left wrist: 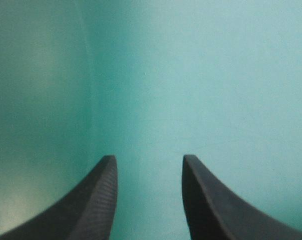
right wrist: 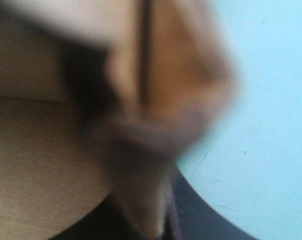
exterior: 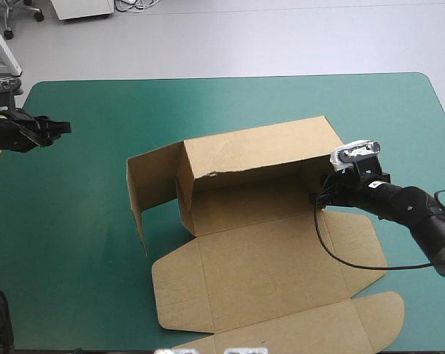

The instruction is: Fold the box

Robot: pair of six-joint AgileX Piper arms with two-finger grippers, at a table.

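The right gripper [exterior: 319, 198], all but closed, pinches the raised right wall of the brown box [exterior: 266, 258] at the middle of the worktop [exterior: 82, 287], while the left gripper [left wrist: 148, 159], its 2 fingers spread and empty, hovers near the left edge

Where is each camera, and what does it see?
High view: above and behind, looking down on the teal-green cover, the box, left gripper and right gripper.
Left wrist view: over the open left gripper, facing the cover.
Right wrist view: over the right gripper, shut on the box.
High and right wrist views share the box.
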